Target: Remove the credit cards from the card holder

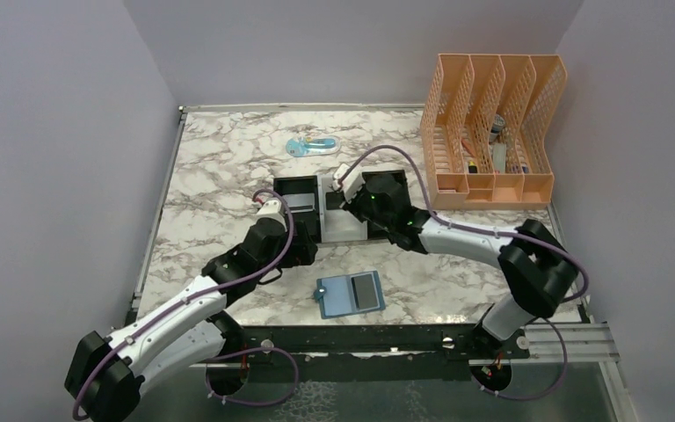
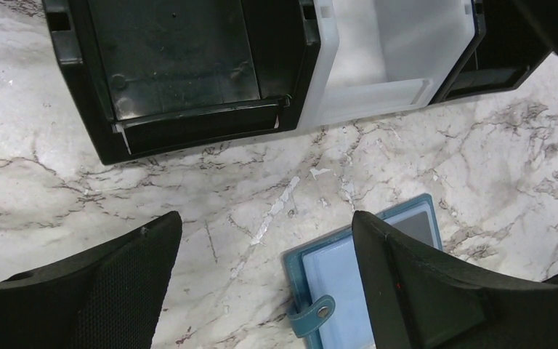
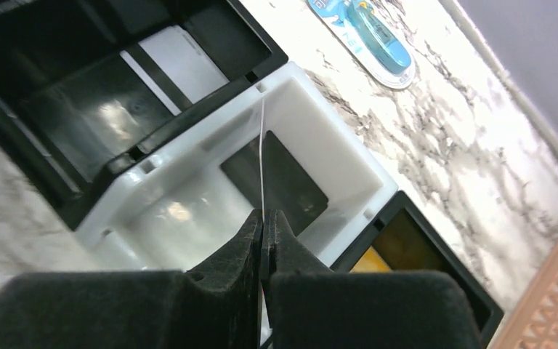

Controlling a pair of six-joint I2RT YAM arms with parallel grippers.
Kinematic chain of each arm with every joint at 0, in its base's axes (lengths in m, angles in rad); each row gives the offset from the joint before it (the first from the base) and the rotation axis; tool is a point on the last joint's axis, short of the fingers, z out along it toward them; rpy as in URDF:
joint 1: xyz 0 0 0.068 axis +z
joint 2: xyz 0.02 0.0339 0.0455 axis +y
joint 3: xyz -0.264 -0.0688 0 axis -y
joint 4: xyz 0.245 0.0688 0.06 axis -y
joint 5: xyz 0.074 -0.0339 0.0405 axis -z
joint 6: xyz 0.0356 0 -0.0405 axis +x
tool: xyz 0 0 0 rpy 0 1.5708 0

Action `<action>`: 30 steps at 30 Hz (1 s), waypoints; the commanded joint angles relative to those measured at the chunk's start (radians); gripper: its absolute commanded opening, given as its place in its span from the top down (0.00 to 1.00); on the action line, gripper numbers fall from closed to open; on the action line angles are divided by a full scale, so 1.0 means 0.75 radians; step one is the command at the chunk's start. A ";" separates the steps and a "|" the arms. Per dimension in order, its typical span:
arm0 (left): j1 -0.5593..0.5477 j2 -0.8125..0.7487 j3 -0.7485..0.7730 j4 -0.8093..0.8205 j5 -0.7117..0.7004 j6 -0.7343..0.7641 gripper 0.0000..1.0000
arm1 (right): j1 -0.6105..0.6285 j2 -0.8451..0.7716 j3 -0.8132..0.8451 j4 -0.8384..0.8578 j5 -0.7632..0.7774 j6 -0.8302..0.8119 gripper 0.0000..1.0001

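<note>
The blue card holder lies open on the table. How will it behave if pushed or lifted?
The card holder lies flat and thin, so it would probably slide on the smooth marble table rather than tip. Its two open halves and strap suggest it may flop shut when lifted by one side.

From above and behind, we look down over the whole white-veined marble worktop (image 1: 220, 167). Our wrist views sit close, tilted down toward twelve o'clock. All three share the black-and-white three-compartment plastic tray (image 1: 303, 183). Top and left wrist share the teal-blue folding card holder (image 1: 338, 297).
</note>
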 commanded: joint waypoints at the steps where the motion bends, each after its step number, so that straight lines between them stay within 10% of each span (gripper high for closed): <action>1: 0.010 -0.132 -0.053 -0.037 -0.057 -0.074 0.10 | 0.019 0.157 0.114 0.006 0.148 -0.366 0.99; 23: 0.013 -0.260 -0.033 -0.117 0.000 -0.067 0.09 | 0.018 0.564 0.362 -0.065 0.130 -0.894 0.93; 30: 0.013 -0.302 -0.031 -0.145 0.013 -0.080 0.09 | 0.019 0.539 0.370 -0.128 0.088 -0.889 0.71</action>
